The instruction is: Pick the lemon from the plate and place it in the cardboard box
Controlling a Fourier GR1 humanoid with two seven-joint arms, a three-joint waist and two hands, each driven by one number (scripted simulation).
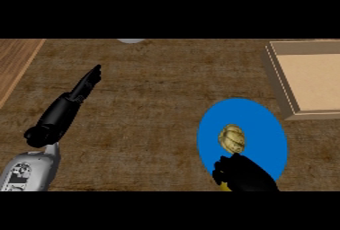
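brown counter (pixel 153 90); lemon (pixel 232 138) on blue plate (pixel 266 130); right hand (pixel 242 175) apparently curled, empty; no writing.

The cardboard box (pixel 310 77) at the counter's far right corner runs off the view's right edge, so only its left wall, near wall, far wall and part of its floor show. A pale round thing (pixel 131 40) at the counter's far edge is cut to a sliver and cannot be identified. The right hand (pixel 242 175) covers the near rim of the blue plate (pixel 259 121) and is itself cut at the lower edge; whether it touches the lemon (pixel 232 138) cannot be told.
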